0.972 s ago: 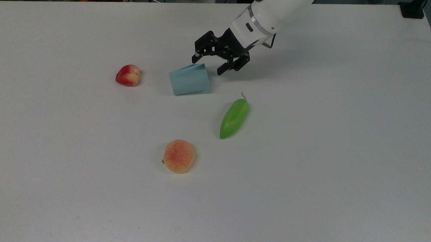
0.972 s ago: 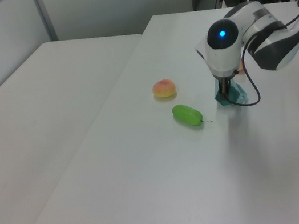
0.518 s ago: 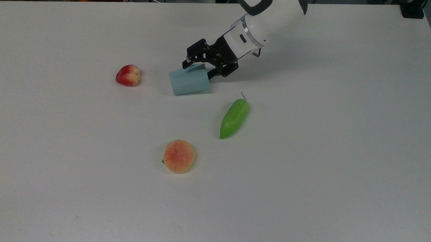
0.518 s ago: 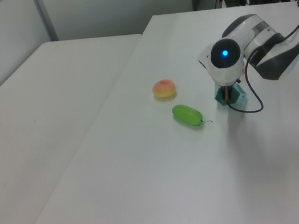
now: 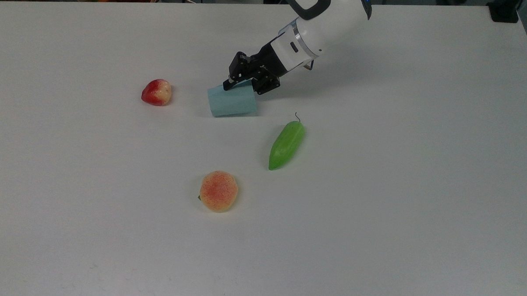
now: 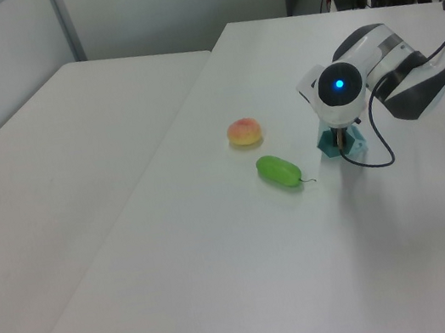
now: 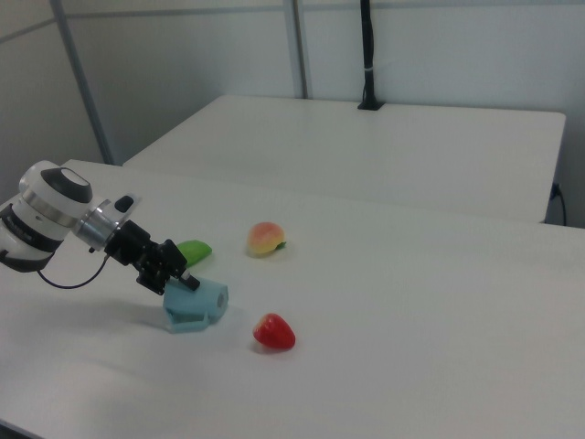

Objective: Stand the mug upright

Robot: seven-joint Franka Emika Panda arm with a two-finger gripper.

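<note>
Mug lay on its side on counter; gripper closing on its upper edge, pepper nearby.

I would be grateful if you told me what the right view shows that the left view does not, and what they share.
Right view alone: a small red strawberry-like fruit lying on the white table near the mug, and the black gripper from the side, its fingers closing on the mug's upper edge.

Left view alone: the arm's glowing blue light, with the arm covering the gripper.

Both: the pale blue faceted plastic mug on its side, the orange-pink peach and the green pepper-shaped vegetable.
</note>
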